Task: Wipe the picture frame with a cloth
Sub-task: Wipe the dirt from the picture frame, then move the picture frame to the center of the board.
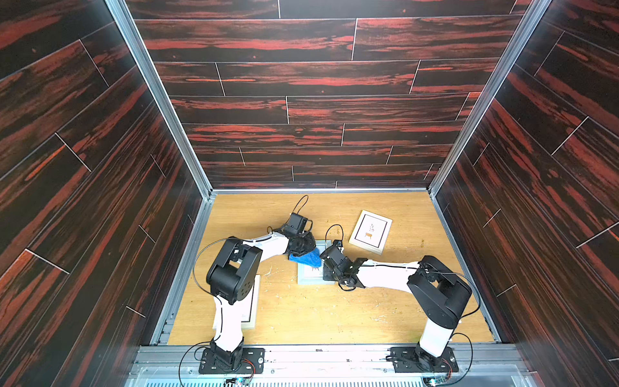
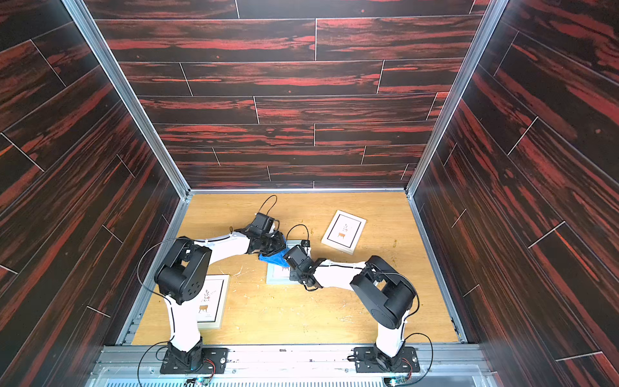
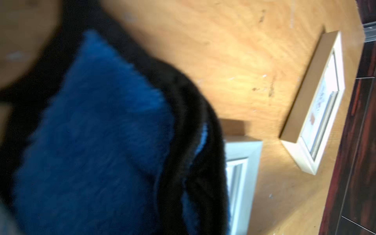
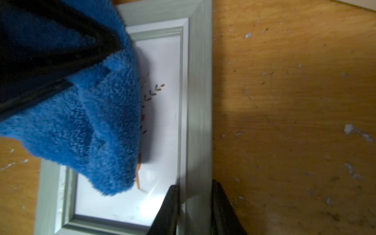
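**A:** How far along does the wiping look?

**B:** In the middle of it, I'd say. The cloth [image 4: 85,126] is bunched up and pressed on the glass of the grey-green picture frame [image 4: 200,101], which lies flat in the middle of the counter [image 1: 301,311]. It covers the end of the frame farther from the robot. The nearer part of the glass and the long rail are bare.

**A:** Who is holding what?

**B:** The left fingers [image 1: 301,244] are clenched on the cloth. The right fingers [image 4: 168,207] straddle the long rail, one on the glass side and one outside. They look clamped on it to keep the frame from sliding.

**A:** So what is left?

**B:** My guess is a pass over the bare glass and the rails. No dust or streaks show either way, so I can't tell which parts are already clean.

**A:** Anything you can't see?

**B:** Plenty. The left wrist view is blurred and about half filled by cloth and gripper, so the grip itself is hidden there. In both top views the arms cover much of the frame. A white frame [image 1: 370,232] lies well apart, near the back. A third frame [image 2: 211,301] is half hidden under the left arm. Whether those two count for the task, I can't tell.
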Controlling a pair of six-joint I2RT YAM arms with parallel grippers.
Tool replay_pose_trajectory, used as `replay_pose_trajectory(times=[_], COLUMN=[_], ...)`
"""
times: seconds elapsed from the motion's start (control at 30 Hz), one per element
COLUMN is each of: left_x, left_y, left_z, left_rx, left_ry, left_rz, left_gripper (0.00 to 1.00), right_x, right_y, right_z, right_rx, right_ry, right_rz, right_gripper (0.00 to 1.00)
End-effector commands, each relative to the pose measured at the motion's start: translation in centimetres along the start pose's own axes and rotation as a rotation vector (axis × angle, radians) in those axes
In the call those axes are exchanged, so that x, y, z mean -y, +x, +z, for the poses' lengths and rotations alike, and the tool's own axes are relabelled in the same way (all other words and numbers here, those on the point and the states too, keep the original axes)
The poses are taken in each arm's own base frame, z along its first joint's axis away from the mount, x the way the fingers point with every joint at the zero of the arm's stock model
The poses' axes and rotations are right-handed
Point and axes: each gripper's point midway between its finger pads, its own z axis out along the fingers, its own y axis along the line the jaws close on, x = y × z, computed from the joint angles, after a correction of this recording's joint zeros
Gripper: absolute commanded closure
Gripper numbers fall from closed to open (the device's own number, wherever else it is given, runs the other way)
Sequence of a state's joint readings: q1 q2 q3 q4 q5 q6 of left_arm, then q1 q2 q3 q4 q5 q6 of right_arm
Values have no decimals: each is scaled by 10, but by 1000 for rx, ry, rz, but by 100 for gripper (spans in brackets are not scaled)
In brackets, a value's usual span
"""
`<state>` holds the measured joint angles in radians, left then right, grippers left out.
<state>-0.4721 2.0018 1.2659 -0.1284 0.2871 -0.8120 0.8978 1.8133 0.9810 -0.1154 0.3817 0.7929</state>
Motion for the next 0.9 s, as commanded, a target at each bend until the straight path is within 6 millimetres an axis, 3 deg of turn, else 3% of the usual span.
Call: replay_pose_trajectory(times=[0.0, 0.3, 0.47, 0.7, 0.87], left_x=[7, -26, -20, 17, 24], left_y=[8, 39, 44, 39, 40], left_z=[-2, -74, -104, -150, -175], left_rx=[-27, 55, 144, 283, 343], left_ry=[-1, 26, 138, 333, 366], left_rz=[22, 89, 126, 213, 271], left_gripper=[100, 100, 100, 100, 100], right_x=[11, 14, 17, 14, 20], right_y=[15, 10, -4, -59, -102], right_z=[2, 6, 12, 26, 48], right_rx=[-53, -51, -42, 21, 49], right_ry=[46, 56, 56, 54, 85], right_rz=[-22, -25, -18, -10, 2], right_gripper=[99, 99, 99, 99, 99])
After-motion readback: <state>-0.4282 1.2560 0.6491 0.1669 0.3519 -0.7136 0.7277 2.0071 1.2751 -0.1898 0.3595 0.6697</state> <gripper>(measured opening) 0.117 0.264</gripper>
